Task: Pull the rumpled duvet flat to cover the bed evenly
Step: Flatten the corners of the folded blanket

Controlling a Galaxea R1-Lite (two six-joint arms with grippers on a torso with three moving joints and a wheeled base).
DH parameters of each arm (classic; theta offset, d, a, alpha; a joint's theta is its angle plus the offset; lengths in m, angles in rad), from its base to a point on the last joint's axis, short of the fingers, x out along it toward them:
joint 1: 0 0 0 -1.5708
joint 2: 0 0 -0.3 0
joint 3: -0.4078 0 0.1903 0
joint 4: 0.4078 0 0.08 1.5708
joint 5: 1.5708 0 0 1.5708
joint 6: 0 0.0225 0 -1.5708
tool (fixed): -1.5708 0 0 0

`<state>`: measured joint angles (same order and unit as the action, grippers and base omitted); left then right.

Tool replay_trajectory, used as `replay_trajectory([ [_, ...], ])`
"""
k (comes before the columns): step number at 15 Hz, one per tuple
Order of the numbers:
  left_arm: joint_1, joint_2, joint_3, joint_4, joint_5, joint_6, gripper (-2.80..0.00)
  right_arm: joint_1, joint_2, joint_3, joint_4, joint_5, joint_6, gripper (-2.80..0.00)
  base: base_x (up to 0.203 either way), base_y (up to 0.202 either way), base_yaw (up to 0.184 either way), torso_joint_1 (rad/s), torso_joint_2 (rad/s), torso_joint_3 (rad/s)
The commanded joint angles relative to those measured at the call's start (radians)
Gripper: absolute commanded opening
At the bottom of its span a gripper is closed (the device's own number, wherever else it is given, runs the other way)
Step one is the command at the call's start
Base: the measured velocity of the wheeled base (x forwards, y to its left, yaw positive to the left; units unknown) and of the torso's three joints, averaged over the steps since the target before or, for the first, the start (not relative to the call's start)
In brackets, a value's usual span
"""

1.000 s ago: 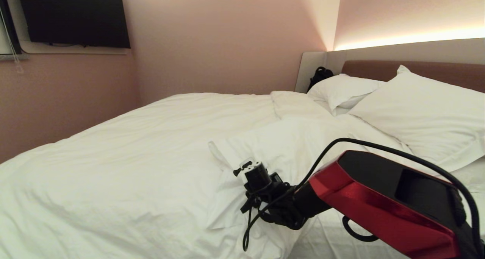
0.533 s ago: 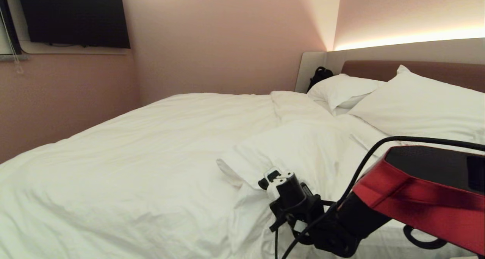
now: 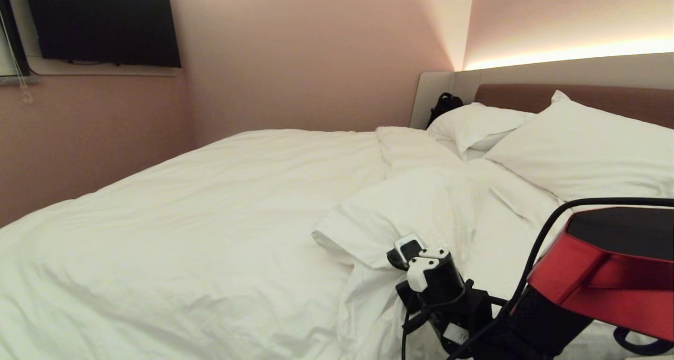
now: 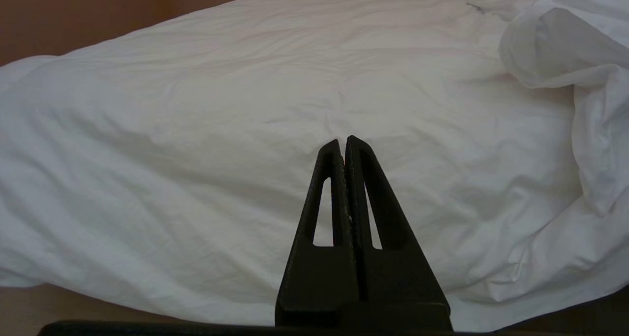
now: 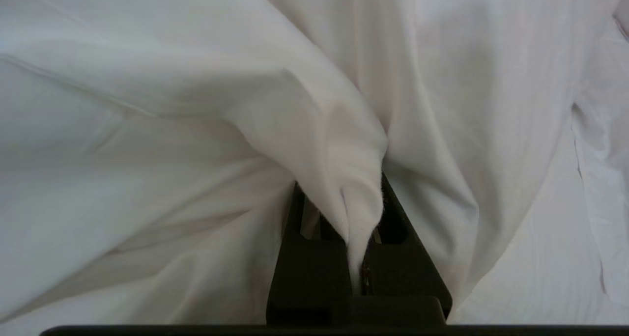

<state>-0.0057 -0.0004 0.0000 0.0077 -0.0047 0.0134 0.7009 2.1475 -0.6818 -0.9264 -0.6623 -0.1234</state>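
Observation:
The white duvet lies over most of the bed, with its near corner folded back into a puffy lump. My right gripper is shut on a pinched fold of the duvet, which drapes over its tips. In the head view the right wrist sits low at the near edge, just below that lump, its fingers hidden by cloth. My left gripper is shut and empty, parked level in front of the duvet's side, out of the head view.
Two white pillows lean at the headboard, with bare sheet showing below them. A black bag sits in the far corner. A dark television hangs on the pink wall at the left.
The right arm has drawn back toward the near right of the head view, dragging the gripped duvet corner with it. The left gripper has not moved.

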Motion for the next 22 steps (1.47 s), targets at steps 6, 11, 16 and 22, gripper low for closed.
replay_trajectory([
  [6,0.000,0.000,0.000,0.000,0.000,0.000,-2.80,-0.006,0.002,0.088,-0.166,-0.002,-0.001,-2.80,0.000,0.000,0.000,0.000,0.00,0.000],
  [11,0.000,0.000,0.000,0.000,0.000,0.000,-2.80,-0.029,-0.006,0.144,-0.219,-0.001,-0.004,-2.80,0.000,0.000,0.000,0.000,0.00,0.000],
  [16,0.000,0.000,0.000,0.000,0.000,0.000,-2.80,-0.052,-0.018,0.176,-0.265,0.000,-0.004,0.00,0.000,0.000,0.000,0.000,0.00,0.000],
  [22,0.000,0.000,0.000,0.000,0.000,0.000,-2.80,-0.052,-0.136,0.364,-0.351,0.003,-0.001,0.00,0.000,0.000,0.000,0.000,0.00,0.000],
])
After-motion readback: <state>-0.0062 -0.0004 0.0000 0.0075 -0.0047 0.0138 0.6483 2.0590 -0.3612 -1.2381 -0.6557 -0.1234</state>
